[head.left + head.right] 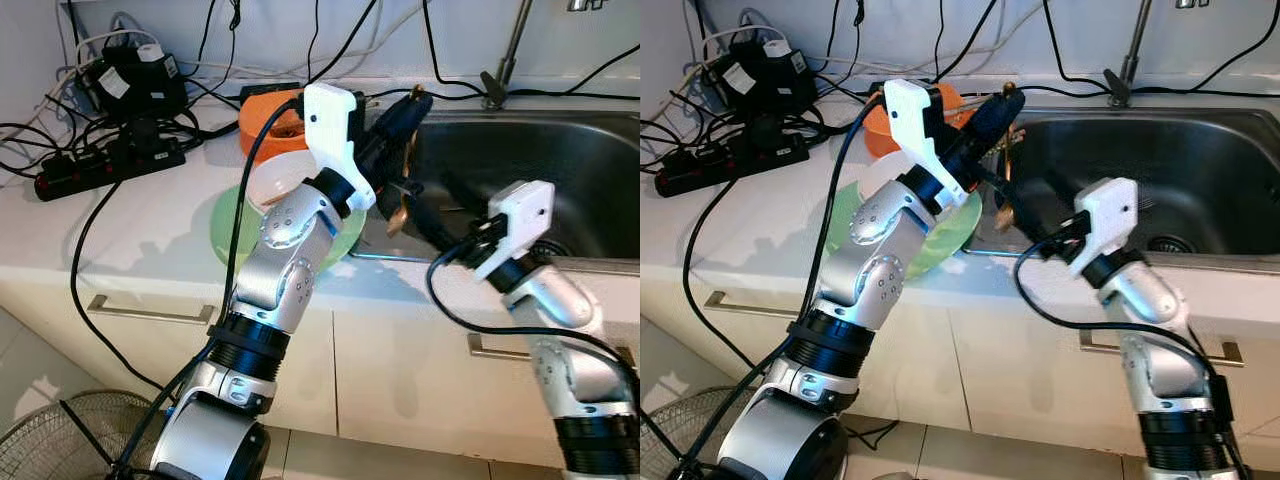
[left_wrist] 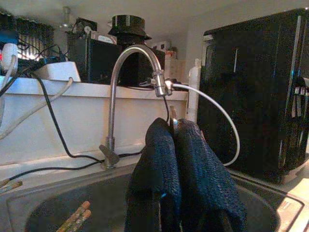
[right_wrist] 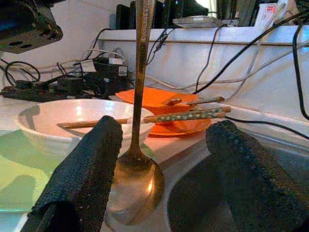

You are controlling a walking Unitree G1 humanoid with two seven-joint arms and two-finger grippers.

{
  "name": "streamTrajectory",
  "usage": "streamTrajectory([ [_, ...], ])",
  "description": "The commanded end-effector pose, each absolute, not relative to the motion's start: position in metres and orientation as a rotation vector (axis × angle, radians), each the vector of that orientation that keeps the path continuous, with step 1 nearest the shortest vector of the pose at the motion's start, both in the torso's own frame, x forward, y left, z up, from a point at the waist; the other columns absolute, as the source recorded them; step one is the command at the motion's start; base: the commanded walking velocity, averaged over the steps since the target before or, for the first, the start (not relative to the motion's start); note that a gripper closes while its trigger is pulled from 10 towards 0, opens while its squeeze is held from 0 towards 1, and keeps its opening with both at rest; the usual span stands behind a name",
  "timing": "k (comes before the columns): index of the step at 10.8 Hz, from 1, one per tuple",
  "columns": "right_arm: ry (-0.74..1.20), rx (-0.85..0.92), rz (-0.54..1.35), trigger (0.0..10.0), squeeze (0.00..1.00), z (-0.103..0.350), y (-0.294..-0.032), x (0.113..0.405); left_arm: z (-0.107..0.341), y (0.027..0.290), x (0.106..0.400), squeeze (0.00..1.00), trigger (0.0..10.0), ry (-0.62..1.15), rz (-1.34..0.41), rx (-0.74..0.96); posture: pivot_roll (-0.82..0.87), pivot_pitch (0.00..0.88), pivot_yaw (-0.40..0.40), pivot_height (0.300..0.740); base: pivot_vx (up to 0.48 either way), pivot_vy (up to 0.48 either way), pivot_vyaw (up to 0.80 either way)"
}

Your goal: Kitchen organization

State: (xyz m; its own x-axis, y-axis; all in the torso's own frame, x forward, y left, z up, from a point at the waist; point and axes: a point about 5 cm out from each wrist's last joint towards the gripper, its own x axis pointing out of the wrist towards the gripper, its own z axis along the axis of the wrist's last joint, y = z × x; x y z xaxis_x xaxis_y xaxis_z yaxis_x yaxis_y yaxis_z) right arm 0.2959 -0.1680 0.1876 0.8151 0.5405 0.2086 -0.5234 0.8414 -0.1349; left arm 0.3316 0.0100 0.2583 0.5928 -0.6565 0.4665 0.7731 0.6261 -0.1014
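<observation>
Left tool (image 1: 1002, 103) clamps the spoon (image 3: 136, 159) by its handle top, long axis near vertical, frame centre. Right tool (image 3: 159, 174) gapes, fingers straddling the bowl (nearer arm).

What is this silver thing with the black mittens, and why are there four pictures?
It is a robot with two silver arms, standing at a kitchen counter. Two pictures come from cameras on its head, looking down. The other two come from little cameras on its wrists, looking along its black fingers.

The left tool is pinched shut on the handle of a golden spoon, holding it upright at the edge of the sink. The right tool is open, with its fingers on either side of the spoon's bowl.

On the counter sit a green plate, a white bowl, an orange dish with chopsticks across it, and a tangle of black cables. More chopsticks lie on the white bowl.
</observation>
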Motion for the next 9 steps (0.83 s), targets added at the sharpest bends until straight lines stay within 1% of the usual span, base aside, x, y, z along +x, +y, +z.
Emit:
streamTrajectory([
  [1, -0.282, -0.054, 0.608, 10.0, 0.0, 0.198, -0.16, 0.295, 0.26, -0.007, 0.325, 0.0, 10.0, -0.41, -0.885, -0.381, -0.02, 0.0, 0.114, 0.74, 0.0, 0.0, 0.0],
  [4, -0.284, -0.04, 0.619, 10.0, 0.0, 0.199, -0.156, 0.296, 0.259, -0.009, 0.323, 0.0, 10.0, -0.407, -0.894, -0.384, -0.02, 0.0, 0.111, 0.74, 0.0, 0.0, 0.0],
  [9, -0.288, -0.025, 0.562, 10.0, 0.0, 0.196, -0.15, 0.306, 0.26, -0.013, 0.32, 0.0, 10.0, -0.41, -0.929, -0.383, -0.01, 0.0, 0.104, 0.74, 0.0, 0.0, 0.0],
])
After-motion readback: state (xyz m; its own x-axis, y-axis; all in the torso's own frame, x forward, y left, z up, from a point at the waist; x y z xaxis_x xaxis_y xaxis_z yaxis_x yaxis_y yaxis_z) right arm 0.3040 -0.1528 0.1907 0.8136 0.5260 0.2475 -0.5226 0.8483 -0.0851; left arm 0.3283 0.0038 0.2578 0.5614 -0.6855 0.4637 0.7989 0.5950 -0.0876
